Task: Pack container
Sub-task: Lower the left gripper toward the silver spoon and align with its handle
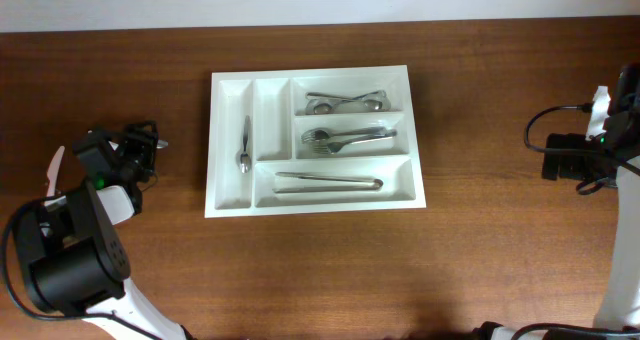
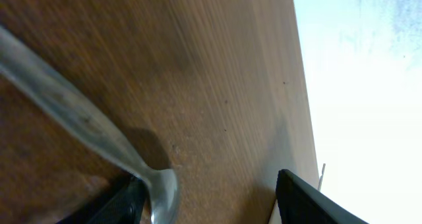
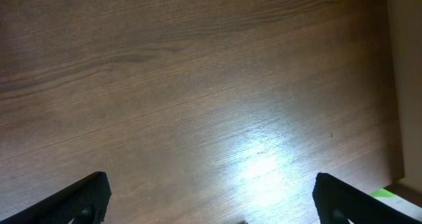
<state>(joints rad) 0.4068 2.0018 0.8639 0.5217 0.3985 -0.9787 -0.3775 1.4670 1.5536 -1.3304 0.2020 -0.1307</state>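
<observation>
The container (image 1: 228,192), a white cutlery tray, lies in the middle of the table. Its compartments hold a spoon (image 1: 243,145), more spoons (image 1: 345,102), forks (image 1: 348,138) and a long utensil (image 1: 328,181). My left gripper (image 1: 140,152) is low over the wood, left of the tray. In the left wrist view its jaws (image 2: 210,196) stand apart, and a metal utensil (image 2: 86,122) lies on the table with its end against the left finger (image 2: 125,201). The other finger (image 2: 310,201) is clear of it. My right gripper (image 1: 560,160) (image 3: 211,201) is open over bare wood at the far right.
The table's far edge (image 1: 320,22) runs behind the tray, with a pale surface beyond it. The left arm's black and white forearm reaches in at the front left corner. The right arm's body and cables (image 1: 620,130) stand at the right edge.
</observation>
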